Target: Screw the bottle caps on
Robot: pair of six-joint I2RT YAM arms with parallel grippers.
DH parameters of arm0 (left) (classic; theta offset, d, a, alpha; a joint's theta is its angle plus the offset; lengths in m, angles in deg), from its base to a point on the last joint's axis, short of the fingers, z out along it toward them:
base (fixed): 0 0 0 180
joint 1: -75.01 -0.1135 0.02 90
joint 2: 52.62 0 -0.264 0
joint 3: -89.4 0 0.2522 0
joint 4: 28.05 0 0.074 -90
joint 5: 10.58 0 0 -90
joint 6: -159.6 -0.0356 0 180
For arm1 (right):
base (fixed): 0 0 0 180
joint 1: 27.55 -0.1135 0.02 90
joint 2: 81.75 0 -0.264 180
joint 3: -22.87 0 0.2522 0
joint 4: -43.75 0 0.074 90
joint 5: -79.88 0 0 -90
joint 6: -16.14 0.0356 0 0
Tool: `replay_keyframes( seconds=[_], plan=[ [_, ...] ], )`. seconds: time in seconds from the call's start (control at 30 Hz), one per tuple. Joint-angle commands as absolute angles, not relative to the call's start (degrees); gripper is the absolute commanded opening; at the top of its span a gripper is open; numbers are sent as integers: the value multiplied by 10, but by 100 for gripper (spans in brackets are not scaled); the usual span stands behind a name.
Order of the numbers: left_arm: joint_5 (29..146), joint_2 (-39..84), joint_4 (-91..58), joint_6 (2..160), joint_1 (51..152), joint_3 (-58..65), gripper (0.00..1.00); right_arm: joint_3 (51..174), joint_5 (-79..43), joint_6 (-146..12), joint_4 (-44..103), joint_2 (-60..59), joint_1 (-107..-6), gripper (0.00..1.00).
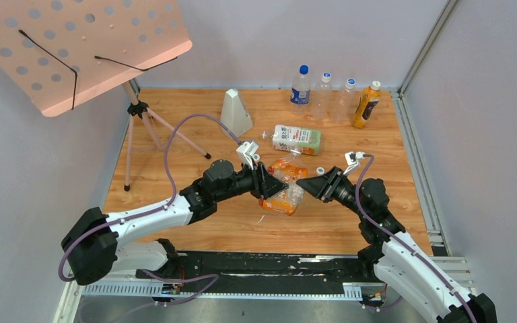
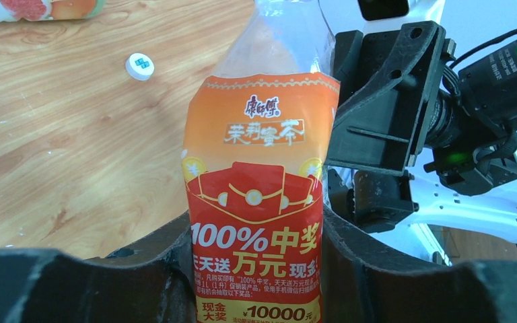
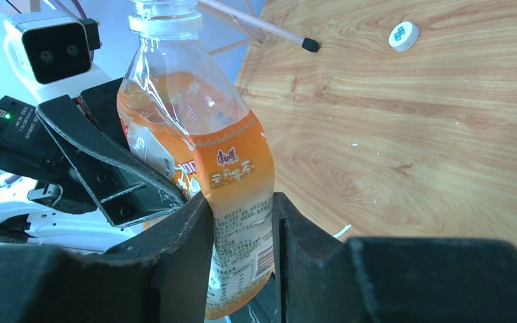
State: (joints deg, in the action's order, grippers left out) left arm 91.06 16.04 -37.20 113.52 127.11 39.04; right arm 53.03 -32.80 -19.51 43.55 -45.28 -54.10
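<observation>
Bottle (image 1: 284,200) between left pincer (image 1: 268,186), right pincer (image 1: 307,189)

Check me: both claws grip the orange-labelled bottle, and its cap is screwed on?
Not quite: the left gripper and right gripper do grip the orange-labelled bottle, but its neck is bare in the right wrist view; a white cap lies on the table.

A wooden table top (image 1: 404,175) carries a pink perforated music stand (image 1: 74,47) at its far left, on a tripod (image 1: 149,126) whose pale legs end in black tips. Right of it stands a white wedge-shaped block (image 1: 235,112). Four bottles line the far edge: a blue-labelled bottle (image 1: 300,89), a clear white-capped bottle (image 1: 322,97), another clear bottle (image 1: 344,101) and a white-capped orange juice bottle (image 1: 366,106).
</observation>
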Motion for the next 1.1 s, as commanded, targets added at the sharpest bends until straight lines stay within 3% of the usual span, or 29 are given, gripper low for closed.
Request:
replay_keyframes(
  seconds=[0.0, 0.23, 0.33, 0.57, 1.07],
  plan=[
    [889, 124, -376, 1089, 1274, 395, 43, 544, -322, -221, 416, -469, -542, 34],
    [826, 23, -298, 966, 1274, 401, 36, 612, -251, -304, 271, -482, -541, 81],
    [805, -22, -255, 904, 1274, 404, 36, 662, -179, -333, 185, -462, -541, 89],
    [796, -141, -177, 759, 1273, 410, 37, 801, -40, -365, 34, -320, -541, 91],
    [737, -283, -40, 539, 1273, 386, 43, 995, 64, -391, -104, 34, -525, 87]
  ],
)
